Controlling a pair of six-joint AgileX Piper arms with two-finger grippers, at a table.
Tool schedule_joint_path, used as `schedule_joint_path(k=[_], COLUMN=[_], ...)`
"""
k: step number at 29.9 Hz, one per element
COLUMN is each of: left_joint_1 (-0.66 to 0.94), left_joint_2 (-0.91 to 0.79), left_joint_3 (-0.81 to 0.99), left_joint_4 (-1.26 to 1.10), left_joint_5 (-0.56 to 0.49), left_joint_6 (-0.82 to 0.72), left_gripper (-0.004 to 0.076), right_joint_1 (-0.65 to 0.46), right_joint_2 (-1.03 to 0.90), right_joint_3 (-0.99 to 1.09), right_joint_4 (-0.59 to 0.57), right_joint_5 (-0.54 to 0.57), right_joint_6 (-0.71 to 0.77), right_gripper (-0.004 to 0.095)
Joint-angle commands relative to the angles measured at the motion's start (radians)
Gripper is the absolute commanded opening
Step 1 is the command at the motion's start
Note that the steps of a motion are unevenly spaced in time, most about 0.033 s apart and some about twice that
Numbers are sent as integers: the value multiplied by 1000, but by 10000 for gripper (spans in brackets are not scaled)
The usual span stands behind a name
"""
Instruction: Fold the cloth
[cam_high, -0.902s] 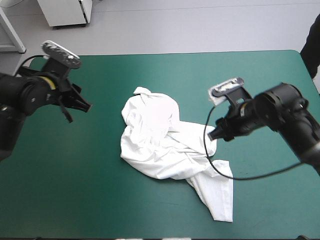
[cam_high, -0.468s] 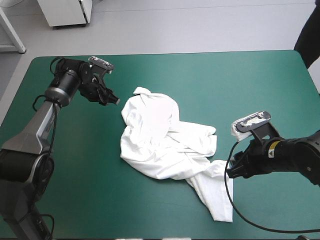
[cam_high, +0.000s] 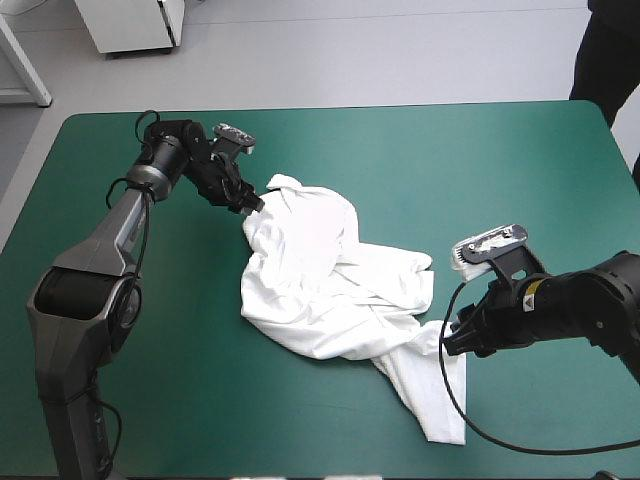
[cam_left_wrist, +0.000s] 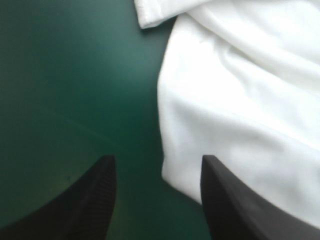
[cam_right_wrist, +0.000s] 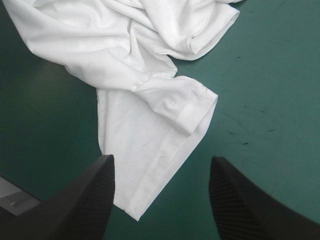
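The teal-green table (cam_high: 520, 180) carries only the crumpled white T-shirt (cam_high: 320, 270), heaped at its middle with one long tail (cam_high: 435, 395) trailing toward the near edge. My left tool (cam_left_wrist: 157, 165) stands open and empty at the heap's far left corner, where the cloth's edge reaches in beside one of its fingers (cam_left_wrist: 235, 200). My right tool (cam_right_wrist: 161, 165) is likewise spread wide, gripping nothing, and hovers over the tail. I judge the shirt light, limp and apt to slide on the table. Lifted at one spot, it will sag and drag the rest along. The best holds look like the doubled, hemmed edges, pinched low, one at each side.
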Motion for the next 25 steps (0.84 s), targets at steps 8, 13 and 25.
schedule_joint_path(k=[8,13,25], left_joint_1=[-33,-33,-33], left_joint_2=[39,60,63], left_joint_3=[-36,-36,-36], left_joint_4=[-26,-42,-179], left_joint_5=[-13,-15,13], left_joint_6=[6,6,77], left_gripper=[381,329,-20], right_joint_1=[-10,-10,-10], right_joint_2=[-2,-2,-6], right_joint_3=[-21,-14,273], right_joint_4=[12,-9,-44], right_joint_5=[1,1,3], right_joint_6=[-12,-12,-12], right_gripper=[540,541,541])
